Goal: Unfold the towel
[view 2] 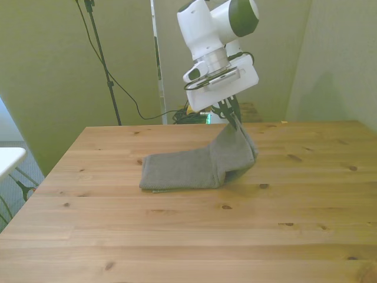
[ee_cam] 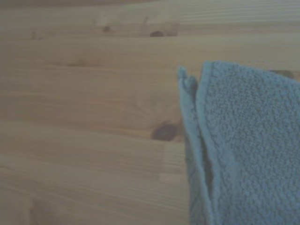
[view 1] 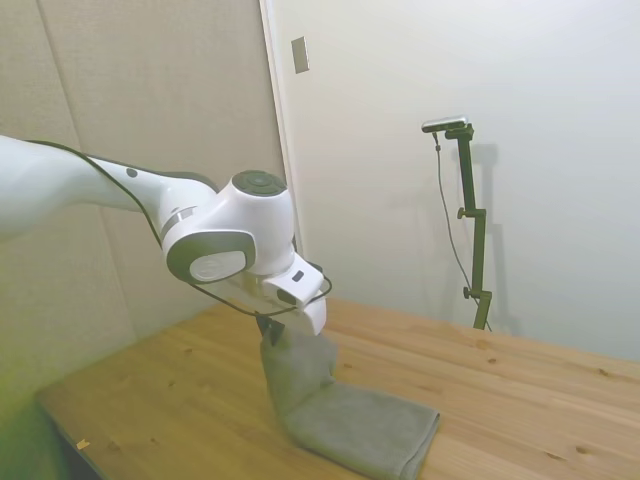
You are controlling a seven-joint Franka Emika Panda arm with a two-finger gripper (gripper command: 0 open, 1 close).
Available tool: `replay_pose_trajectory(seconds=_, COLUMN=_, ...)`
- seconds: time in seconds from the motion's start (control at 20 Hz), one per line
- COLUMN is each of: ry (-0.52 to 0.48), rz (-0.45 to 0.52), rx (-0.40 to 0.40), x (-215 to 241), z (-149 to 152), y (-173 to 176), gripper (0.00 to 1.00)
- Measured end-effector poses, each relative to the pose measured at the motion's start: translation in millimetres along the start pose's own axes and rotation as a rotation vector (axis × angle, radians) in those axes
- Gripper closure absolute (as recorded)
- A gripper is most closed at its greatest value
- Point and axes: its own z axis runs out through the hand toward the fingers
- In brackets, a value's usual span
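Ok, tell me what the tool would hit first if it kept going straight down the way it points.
Pointing down, the tool would first meet the towel it grips, then the table.

towel (view 2: 194, 167): plain grey terry, no pattern
table (view 2: 177, 236): light honey-brown wood, darker knots and grain lines
arm (view 1: 215, 235): white, grey joint caps
gripper (view 2: 232, 118): dark fingers
wall (view 1: 540, 150): pale off-white

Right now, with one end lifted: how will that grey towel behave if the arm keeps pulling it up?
Likely floppy: the towel sags straight down from the gripper while its other end lies flat on the table. Probably light, since it hangs from a small pinch. The terry pile looks grippy, so it may drag rather than slide.
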Motion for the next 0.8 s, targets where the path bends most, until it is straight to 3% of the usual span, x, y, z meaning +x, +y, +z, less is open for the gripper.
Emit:
replay_pose_trajectory(seconds=0.05, ry=-0.005, rz=-0.013, rx=-0.008, x=-6, z=4, y=-4, gripper=1.00)
replay_pose_trajectory(seconds=0.1, ry=-0.009, rz=-0.025, rx=-0.020, x=-12, z=8, y=-7, gripper=0.00)
replay_pose_trajectory(seconds=0.5, ry=-0.101, rz=-0.146, rx=-0.098, x=-47, z=40, y=-17, gripper=0.00)
replay_pose_trajectory(seconds=0.8, ry=-0.119, rz=-0.199, rx=-0.113, x=-65, z=41, y=-19, gripper=0.00)
